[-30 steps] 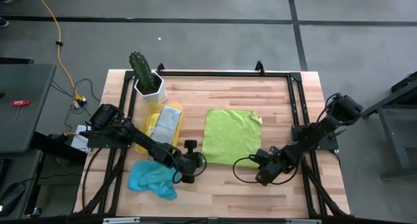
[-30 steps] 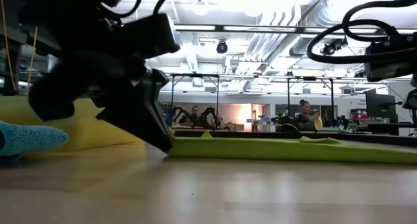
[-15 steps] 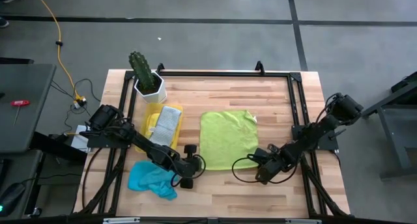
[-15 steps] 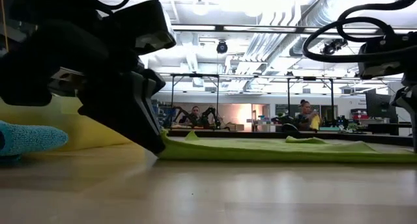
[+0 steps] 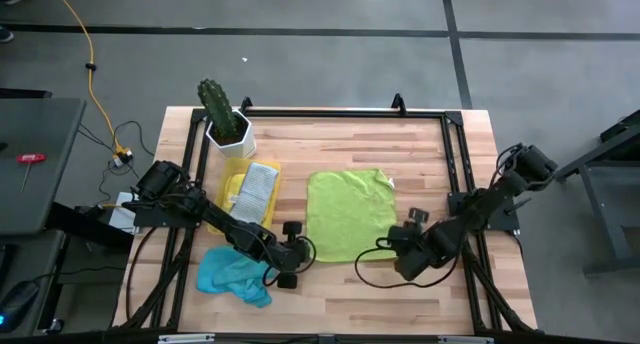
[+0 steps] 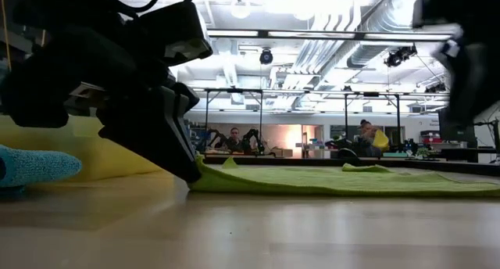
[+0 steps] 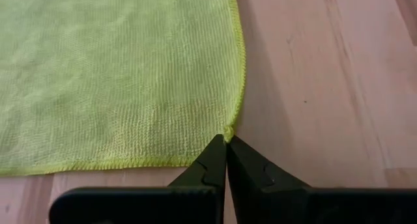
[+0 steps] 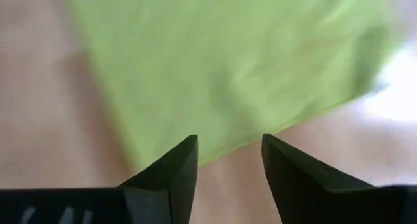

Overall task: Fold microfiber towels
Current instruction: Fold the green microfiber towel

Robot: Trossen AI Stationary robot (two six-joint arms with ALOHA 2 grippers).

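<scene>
Lime green towel (image 5: 348, 214) spread flat mid-table, its near left corner pinched between the closed fingers of the left gripper (image 7: 226, 146), low on the wood. Right gripper (image 8: 229, 152) just off the towel's near right corner, above the bare table (image 5: 450, 164), fingers parted and holding nothing. Light blue towel (image 5: 233, 275) crumpled at the near left beside the left arm; grey towel (image 5: 260, 187) lying on the yellow tray (image 5: 236, 172), potted cactus (image 5: 222, 114) behind.
</scene>
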